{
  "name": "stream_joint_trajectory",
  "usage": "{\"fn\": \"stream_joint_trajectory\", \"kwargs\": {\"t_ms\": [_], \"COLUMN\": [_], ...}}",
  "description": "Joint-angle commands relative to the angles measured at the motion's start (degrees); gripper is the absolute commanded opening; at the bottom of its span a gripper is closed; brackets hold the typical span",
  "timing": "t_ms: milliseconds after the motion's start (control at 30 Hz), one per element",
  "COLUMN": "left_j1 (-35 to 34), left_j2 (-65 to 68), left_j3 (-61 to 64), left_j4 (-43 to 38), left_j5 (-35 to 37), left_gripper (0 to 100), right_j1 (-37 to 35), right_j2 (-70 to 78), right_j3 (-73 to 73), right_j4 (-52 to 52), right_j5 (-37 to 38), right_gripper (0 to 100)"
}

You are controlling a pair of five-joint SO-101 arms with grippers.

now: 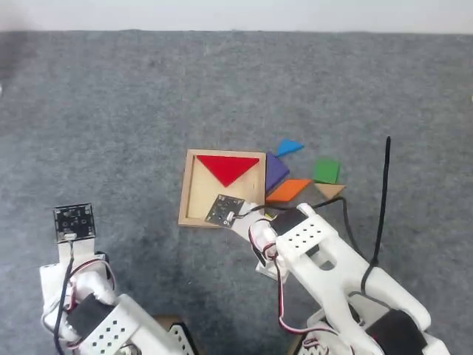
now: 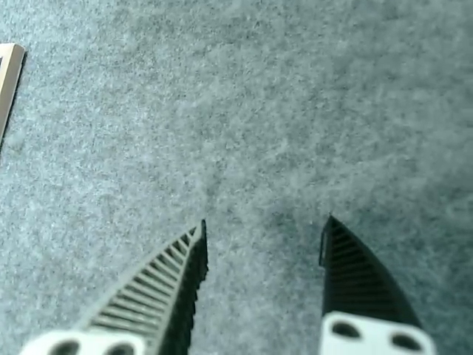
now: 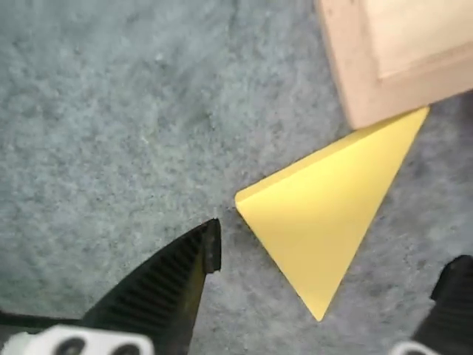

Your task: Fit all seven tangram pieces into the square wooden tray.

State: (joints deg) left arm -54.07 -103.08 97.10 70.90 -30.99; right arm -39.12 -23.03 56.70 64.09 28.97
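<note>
- Grey felt-looking tabletop [image 1: 111,111] everywhere, with a strip of pale wall [image 1: 236,15] along the far edge.
- Wooden tray [image 1: 194,194] sits mid-tabletop. The red triangle [image 1: 225,168] is inside it, long edge flat along the far wall and running side to side, apex pointing back at the arms.
- Yellow triangle [image 3: 325,229] lies flat on the felt outside the tray, one sharp tip right at the tray's corner.
- Right tool [image 3: 334,257] is spread wide, one finger on each side of the yellow one.
- Left tool [image 2: 264,225] is open too, over bare felt, well apart from the tray.
- Just right of the tray: purple piece [image 1: 275,171], orange piece [image 1: 290,191], blue triangle [image 1: 290,147], green square [image 1: 326,171], tan triangle [image 1: 330,191].
- Right arm [image 1: 325,251] covers the tray's near right corner from above, and a black cable [image 1: 385,192] sticks up beside it.
</note>
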Motion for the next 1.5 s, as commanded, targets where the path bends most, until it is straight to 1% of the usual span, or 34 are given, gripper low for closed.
{"fn": "stream_joint_trajectory", "kwargs": {"t_ms": [0,167,300,400,600,800,933,1000,1200,1300,1367,1467], "left_j1": [0.2,0.2,0.2,0.2,0.2,0.2,0.2,0.2,0.2,0.2,0.2,0.2], "left_j2": [-0.8,-0.8,-0.8,-0.8,-0.8,-0.8,-0.8,-0.8,-0.8,-0.8,-0.8,-0.8], "left_j3": [-0.7,-0.7,-0.7,-0.7,-0.7,-0.7,-0.7,-0.7,-0.7,-0.7,-0.7,-0.7], "left_j4": [0.6,0.6,0.6,0.6,0.6,0.6,0.6,0.6,0.6,0.6,0.6,0.6], "left_j5": [-0.6,-0.6,-0.6,-0.6,-0.6,-0.6,-0.6,-0.6,-0.6,-0.6,-0.6,-0.6], "left_gripper": [24,24,24,24,24,24,24,24,24,24,24,24], "right_j1": [-0.2,-0.2,-0.2,-0.2,0.0,0.1,0.1,0.1,0.1,0.1,0.1,0.1], "right_j2": [-1.2,-1.1,-0.5,3.8,9.2,9.3,9.5,9.3,9.3,9.3,9.3,9.3], "right_j3": [-2.8,-2.7,-2.7,-3.2,-3.5,-4.5,-4.2,-4.1,-4.3,-4.4,-4.4,-4.4], "right_j4": [-2.5,-3.0,-2.7,-3.2,-9.3,-10.0,-10.0,-9.9,-9.9,-9.9,-9.9,-9.9], "right_j5": [-5.1,-8.0,-8.0,-8.0,-8.1,-12.8,-13.6,-13.6,-13.6,-13.6,-13.6,-13.5], "right_gripper": [44.5,44.5,44.5,44.5,44.5,44.5,43.8,39.6,17.7,9.3,6.3,7.2]}}
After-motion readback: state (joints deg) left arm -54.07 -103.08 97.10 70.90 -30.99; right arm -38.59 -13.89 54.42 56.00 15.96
